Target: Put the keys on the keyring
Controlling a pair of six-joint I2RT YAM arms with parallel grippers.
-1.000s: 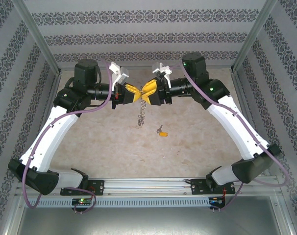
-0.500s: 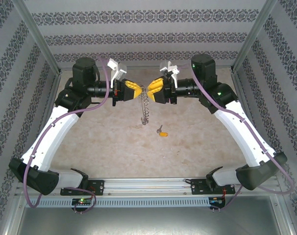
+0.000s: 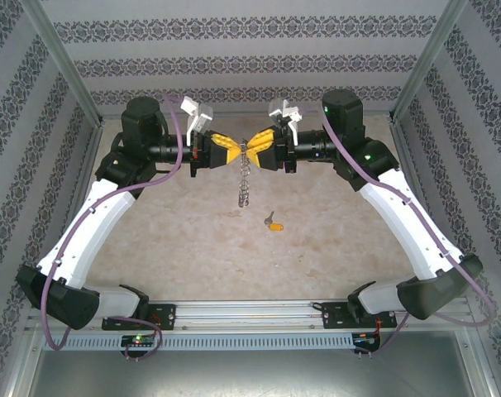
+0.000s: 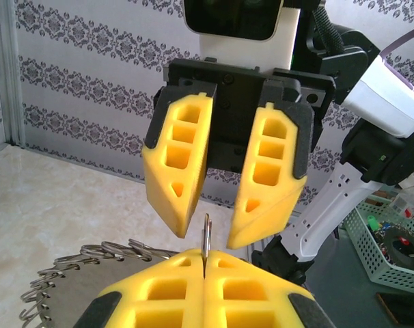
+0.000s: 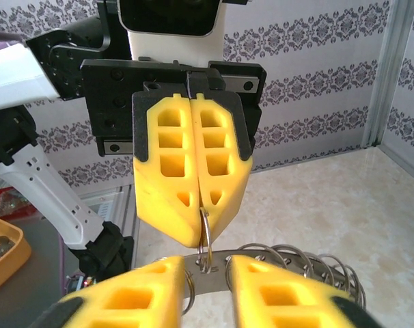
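From above, the left claw [image 3: 238, 154] and right claw [image 3: 252, 149] meet tip to tip over the far middle of the worktop [image 3: 168, 240]. The keyring [image 3: 245, 184] dangles between them. The yellow-headed key [image 3: 273, 222] lies on the worktop, nearer and slightly right.

Left wrist view: the left claw [image 4: 204, 258] is pressed together, pinching the keyring [image 4: 206, 236] by a thin loop, and the right claw's fingers [image 4: 176, 171] stand spread.

Right wrist view: the right claw [image 5: 207, 268] is spread, with the loop in its gap.

left pincer [image 5: 201, 225] clamping keyring [image 5: 296, 263], right pincer [image 5: 207, 275] parted
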